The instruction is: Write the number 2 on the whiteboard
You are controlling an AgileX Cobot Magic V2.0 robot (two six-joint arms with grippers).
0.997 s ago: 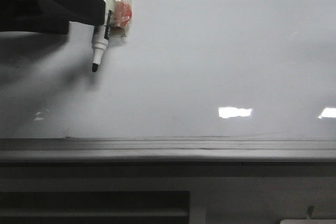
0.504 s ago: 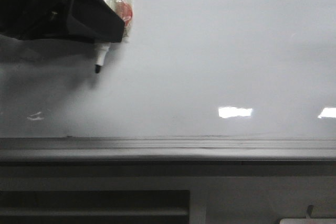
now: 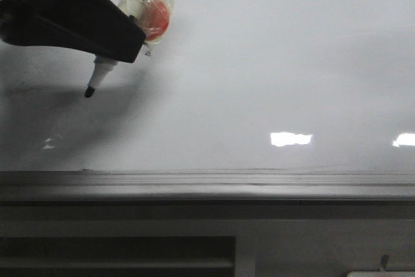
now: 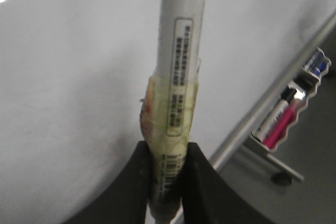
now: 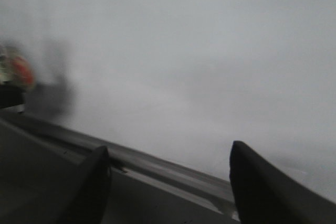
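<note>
Lighting: we are seeing dim, grey, even light throughout. Glare: overhead lamps are reflecting as bright white patches on the whiteboard, along its top edge and lower right. Shadow: the marker is casting a soft, dark shadow down-left. Focus: the right wrist view is showing hazy and blurred; the left wrist view is rendering the marker barrel sharp.

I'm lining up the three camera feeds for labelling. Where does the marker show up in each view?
Front view: marker at upper left, black tip down against the whiteboard, body hidden in the left gripper.
Left wrist view: its white barrel runs up the centre, clamped between the fingers.
Right wrist view: only a blurred bit of its taped part at far left.
Shared landmark: the board's grey ledge.
</note>
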